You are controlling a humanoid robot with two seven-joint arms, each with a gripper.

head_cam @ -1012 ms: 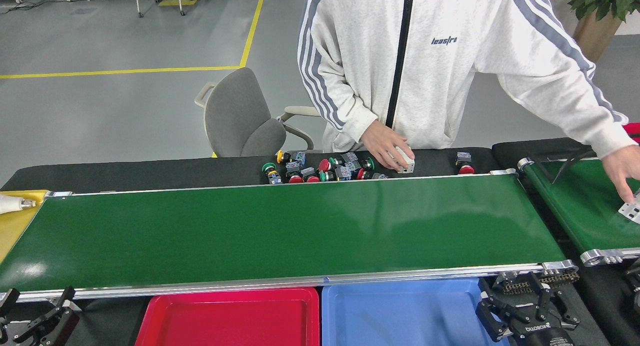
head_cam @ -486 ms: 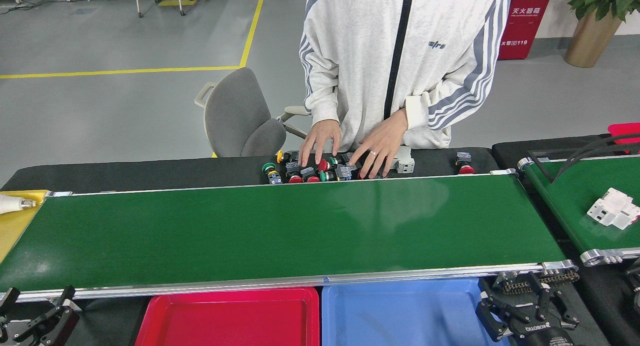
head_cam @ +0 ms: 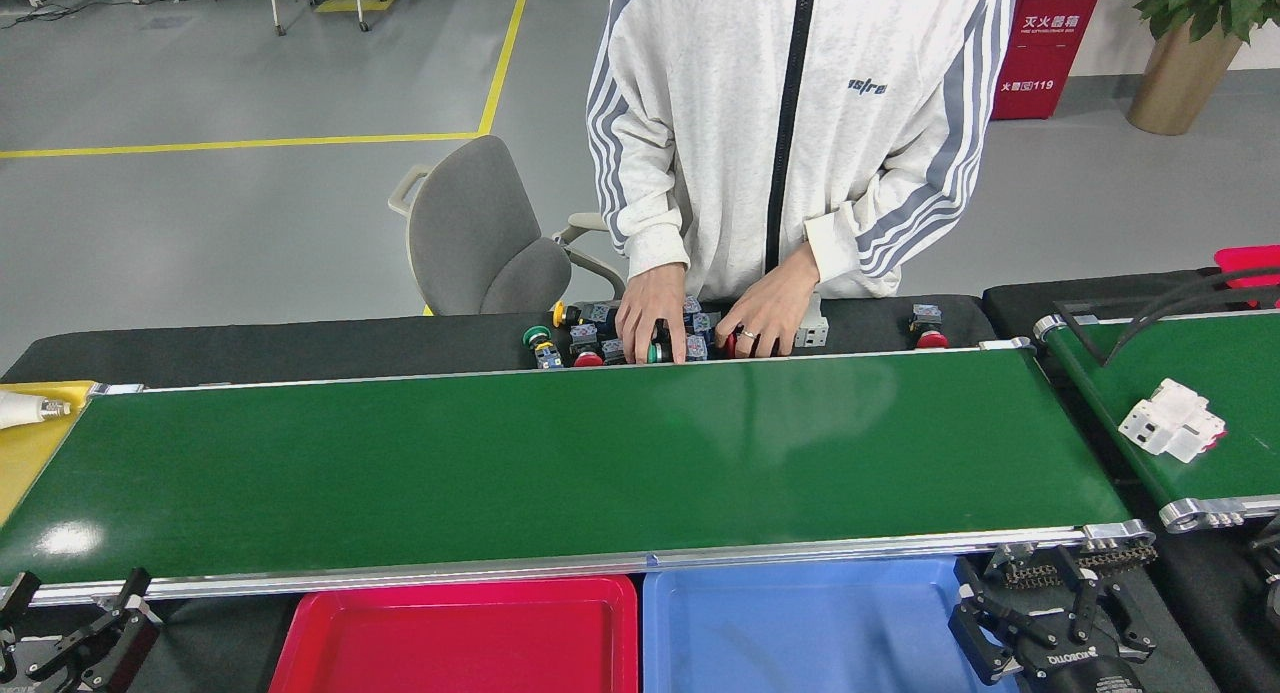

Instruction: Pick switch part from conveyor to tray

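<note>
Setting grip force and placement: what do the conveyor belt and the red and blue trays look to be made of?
Conveyor: green belt, probably PVC or rubber, smooth and semi-gloss, given the light glare; bright aluminium-looking rails. Red tray and blue tray: look like moulded plastic, with uniform colour, rounded rims and soft sheen.

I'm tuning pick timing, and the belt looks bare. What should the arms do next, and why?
Probably wait: the conveyor carries no part. The switch parts lie beyond its far rail under the person's hands, and both pincers sit by the near rail.
</note>
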